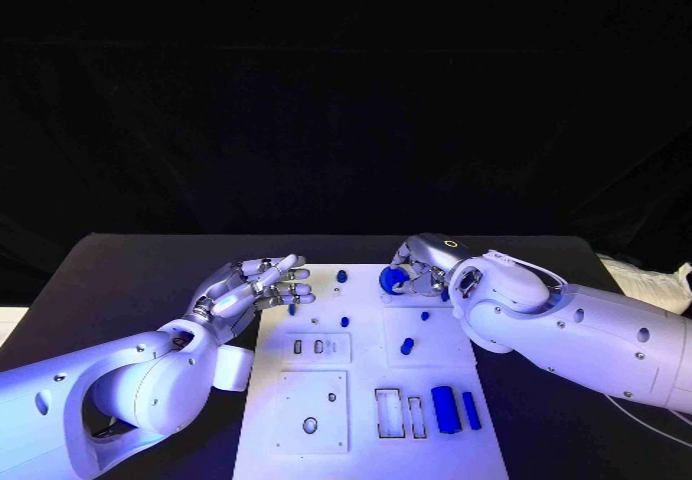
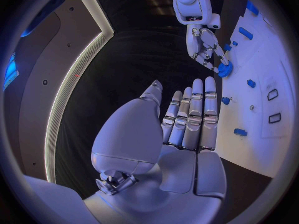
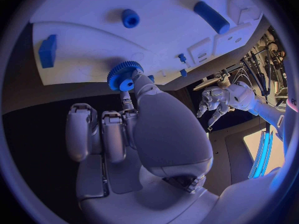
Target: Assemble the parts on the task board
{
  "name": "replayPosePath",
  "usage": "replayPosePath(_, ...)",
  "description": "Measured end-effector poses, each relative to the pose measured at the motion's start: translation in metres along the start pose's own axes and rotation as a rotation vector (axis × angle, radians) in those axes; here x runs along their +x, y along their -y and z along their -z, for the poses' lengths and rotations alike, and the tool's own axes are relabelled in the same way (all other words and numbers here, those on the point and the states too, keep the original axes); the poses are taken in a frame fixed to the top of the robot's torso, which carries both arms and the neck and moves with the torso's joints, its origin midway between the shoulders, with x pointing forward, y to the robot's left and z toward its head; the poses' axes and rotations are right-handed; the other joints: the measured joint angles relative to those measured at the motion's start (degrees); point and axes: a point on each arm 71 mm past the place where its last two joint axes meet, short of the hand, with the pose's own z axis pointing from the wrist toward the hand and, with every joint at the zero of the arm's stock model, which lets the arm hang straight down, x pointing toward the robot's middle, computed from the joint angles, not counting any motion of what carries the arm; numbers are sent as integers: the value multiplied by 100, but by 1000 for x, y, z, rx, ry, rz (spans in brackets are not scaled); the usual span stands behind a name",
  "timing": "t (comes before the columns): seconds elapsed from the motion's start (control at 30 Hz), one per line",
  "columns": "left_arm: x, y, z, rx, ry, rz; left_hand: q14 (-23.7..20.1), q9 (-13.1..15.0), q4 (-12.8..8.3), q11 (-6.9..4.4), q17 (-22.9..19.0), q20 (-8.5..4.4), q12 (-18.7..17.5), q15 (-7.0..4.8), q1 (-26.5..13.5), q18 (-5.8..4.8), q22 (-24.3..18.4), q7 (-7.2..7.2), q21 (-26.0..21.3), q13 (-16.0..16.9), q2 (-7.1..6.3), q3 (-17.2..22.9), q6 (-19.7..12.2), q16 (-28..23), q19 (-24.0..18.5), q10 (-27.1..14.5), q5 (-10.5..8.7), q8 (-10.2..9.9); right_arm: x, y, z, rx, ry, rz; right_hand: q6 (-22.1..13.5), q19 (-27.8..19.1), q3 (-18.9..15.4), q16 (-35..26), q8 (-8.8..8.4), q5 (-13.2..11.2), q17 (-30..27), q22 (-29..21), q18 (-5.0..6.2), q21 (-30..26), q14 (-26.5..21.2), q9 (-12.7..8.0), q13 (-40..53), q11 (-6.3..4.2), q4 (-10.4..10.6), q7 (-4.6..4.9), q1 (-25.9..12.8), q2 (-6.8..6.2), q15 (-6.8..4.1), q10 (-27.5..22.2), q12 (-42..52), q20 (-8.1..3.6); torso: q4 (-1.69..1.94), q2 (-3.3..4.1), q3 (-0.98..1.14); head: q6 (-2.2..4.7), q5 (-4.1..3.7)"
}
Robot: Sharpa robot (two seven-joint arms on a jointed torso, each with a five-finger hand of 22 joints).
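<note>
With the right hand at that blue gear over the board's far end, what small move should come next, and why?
Probably the right hand should carry the blue gear toward the middle of the task board: its fingertips pinch the gear, already lifted off the board's surface. The left hand hovers open beside the board, holding nothing.

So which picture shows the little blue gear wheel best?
The right wrist view. There the blue gear is close, its teeth show, and the right robot hand pinches it at the white task board's edge. In the head view it is a small blue blob half hidden by fingers; in the left wrist view, a distant blue spot.
</note>
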Motion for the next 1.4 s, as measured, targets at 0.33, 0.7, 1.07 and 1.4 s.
replayPosePath(0.33,2,-1,-1,0,-5,2,0,0,-16,0,-1,0,0,0,0,0,0,0,0,0,0,-16,0,0,0,0,0,0,1,-47,-8,-103,52,-30,0,0,27,0,0,35,-1,14,0,0,0,-3,6,0,-10,0,-38,38,1,0,4,0,15,3,-8,6,17)
replayPosePath(0.7,2,-1,-3,0,-6,3,0,0,-16,0,-1,0,0,0,0,0,1,0,0,0,0,-16,0,0,0,0,0,0,20,-81,-24,-155,29,-28,0,21,56,0,-2,35,-1,21,0,0,1,-3,11,1,-10,0,-47,47,1,-1,5,-21,19,12,-4,-9,49)
replayPosePath(1.07,2,-2,-3,0,-7,3,0,0,-16,0,-2,0,0,0,0,0,1,0,0,0,0,-16,0,0,0,0,0,0,32,-91,-34,-161,2,-18,0,21,80,0,-41,31,-1,30,0,0,1,-3,8,2,-2,0,-61,61,2,-1,6,-21,32,16,-6,-23,68)
replayPosePath(1.4,2,-2,-3,0,-6,3,0,0,-16,0,-2,0,0,0,0,0,1,0,0,0,0,-16,0,0,0,0,0,0,35,-93,-38,-166,-10,-7,-1,20,120,0,-134,-52,3,7,0,0,1,-3,30,2,23,-1,-96,90,2,-1,-94,-21,26,17,-3,-40,69)
